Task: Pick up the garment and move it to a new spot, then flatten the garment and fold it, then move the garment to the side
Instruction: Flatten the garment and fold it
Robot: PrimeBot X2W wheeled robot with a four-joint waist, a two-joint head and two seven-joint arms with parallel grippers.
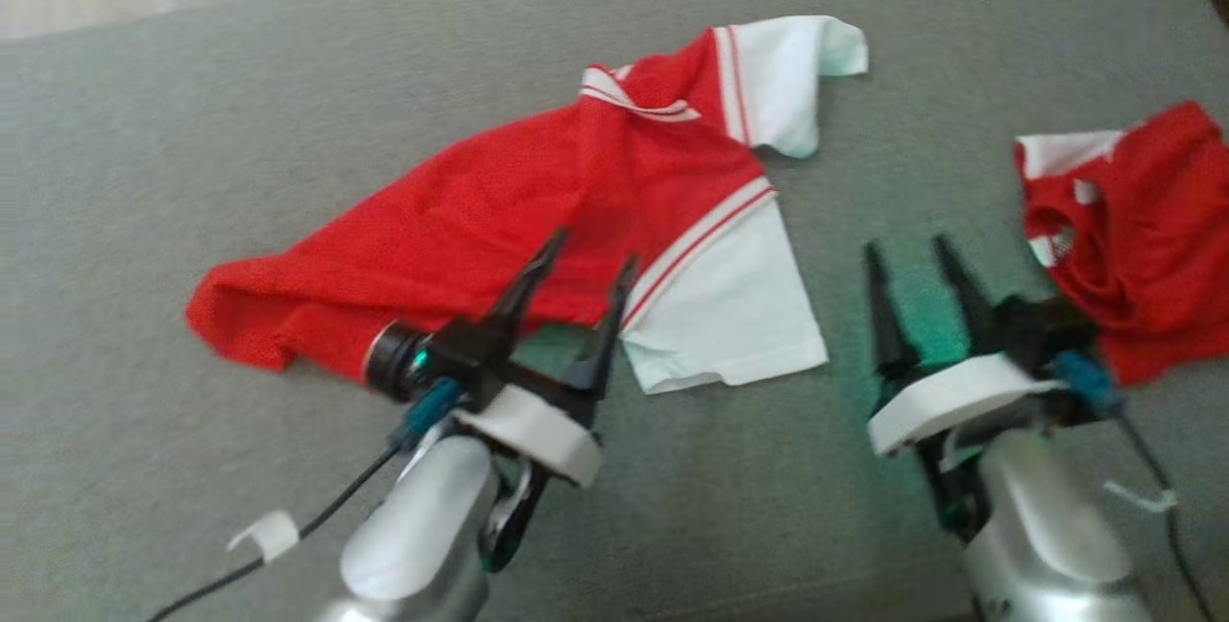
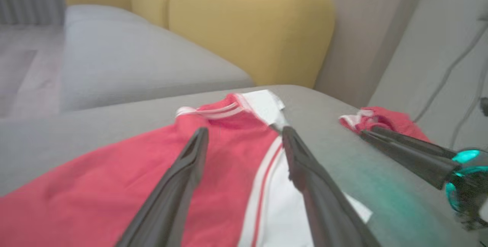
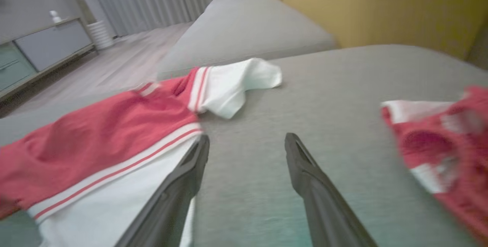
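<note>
I see the shirt [image 1: 538, 190] lying on the grey cushion [image 1: 192, 123], mid-frame in the head view. Its long axis runs diagonally: the red hem sits at the lower left and the collar [image 1: 634, 96] points to the upper right. One white sleeve [image 1: 787, 75] sticks out at the top right, and the other sleeve [image 1: 730, 315] spreads toward the lower centre. The body is rumpled, with its lower-left end bunched up.

My left gripper [image 1: 593, 250] comes up from the lower left with its fingers apart, holding nothing. Its tips are over the lower edge of the red body, just beside the striped seam of the lower sleeve. I cannot tell whether they touch the cloth. In the left wrist view the fingers straddle that seam, with red cloth on the left and white on the right.

My right gripper [image 1: 907, 244] is at the lower right, also spread and empty. It is over bare cushion, just right of the lower sleeve. Right of it, a second red garment [image 1: 1143, 238] lies crumpled at the frame's right edge, well apart from the shirt.
</note>
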